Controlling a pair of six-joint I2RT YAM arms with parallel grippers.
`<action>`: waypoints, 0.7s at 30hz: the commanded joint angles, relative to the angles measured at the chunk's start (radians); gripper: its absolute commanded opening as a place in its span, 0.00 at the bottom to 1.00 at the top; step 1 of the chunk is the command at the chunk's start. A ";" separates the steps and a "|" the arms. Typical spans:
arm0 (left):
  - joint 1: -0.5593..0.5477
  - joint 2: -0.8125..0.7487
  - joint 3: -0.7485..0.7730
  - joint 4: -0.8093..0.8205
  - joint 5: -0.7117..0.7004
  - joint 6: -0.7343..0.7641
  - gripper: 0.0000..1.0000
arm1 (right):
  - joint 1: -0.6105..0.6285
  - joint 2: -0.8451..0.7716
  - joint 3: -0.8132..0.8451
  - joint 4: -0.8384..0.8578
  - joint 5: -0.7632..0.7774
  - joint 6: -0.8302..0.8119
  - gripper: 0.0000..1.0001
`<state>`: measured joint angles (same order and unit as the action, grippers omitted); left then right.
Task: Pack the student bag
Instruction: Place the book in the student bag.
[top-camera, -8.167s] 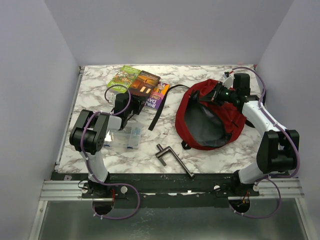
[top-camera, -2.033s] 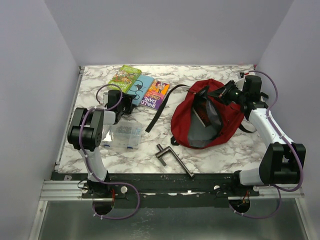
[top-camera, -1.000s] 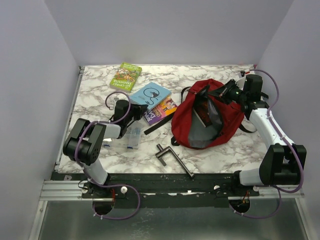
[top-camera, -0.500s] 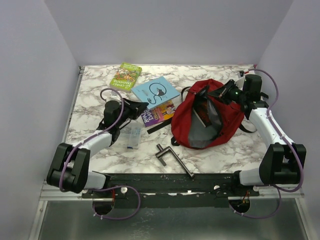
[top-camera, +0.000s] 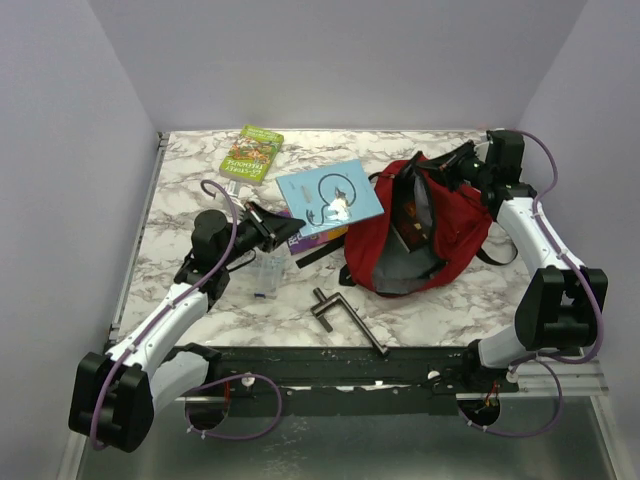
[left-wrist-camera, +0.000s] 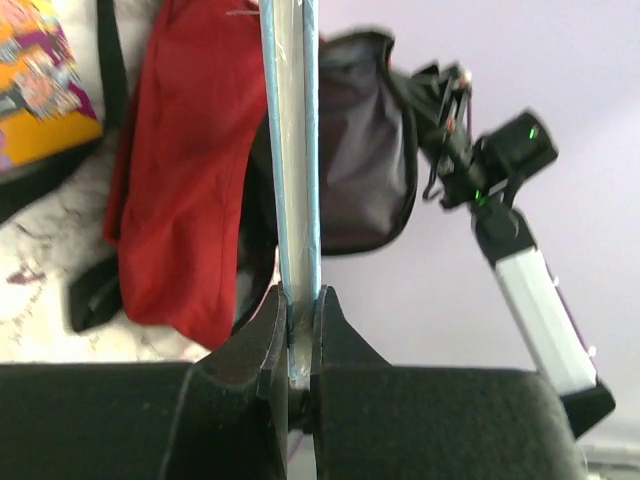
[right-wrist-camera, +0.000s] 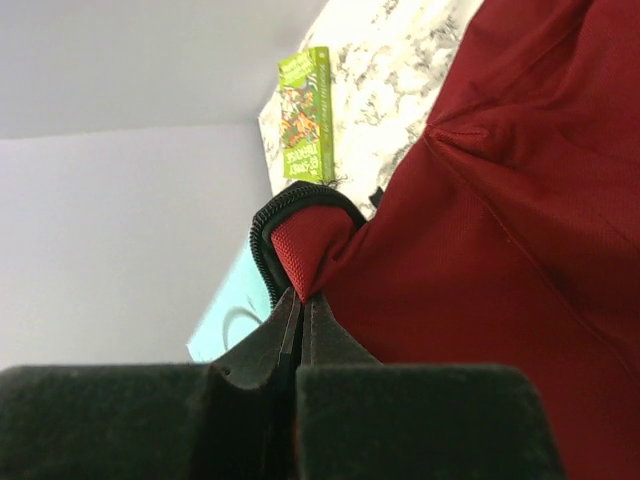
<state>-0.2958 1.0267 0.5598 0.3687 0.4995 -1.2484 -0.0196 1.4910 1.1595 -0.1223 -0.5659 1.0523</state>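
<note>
Now left fingers (left-wrist-camera: 245, 350) clamp the pale-blue book (top-camera: 330, 195) aloft just beside the student bag (top-camera: 455, 215), while right fingers (right-wrist-camera: 255, 352) pinch its zippered rim tight.

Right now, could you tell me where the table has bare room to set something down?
Bare table lies left of the green book, and in front of the student bag, right of the metal crank. The middle is crowded: blue book, purple book, clear pouch.
</note>
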 joint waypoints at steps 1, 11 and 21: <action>-0.110 -0.073 -0.024 -0.012 0.056 0.041 0.00 | 0.000 0.011 0.110 0.062 0.023 0.085 0.01; -0.325 0.058 0.027 -0.009 -0.075 0.053 0.00 | 0.000 -0.020 0.100 0.058 0.013 0.098 0.01; -0.400 0.341 0.245 0.053 -0.271 0.029 0.00 | 0.000 -0.064 0.057 0.078 -0.024 0.109 0.01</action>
<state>-0.6762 1.3113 0.6937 0.2714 0.3317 -1.2068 -0.0196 1.4937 1.2198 -0.1215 -0.5385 1.1336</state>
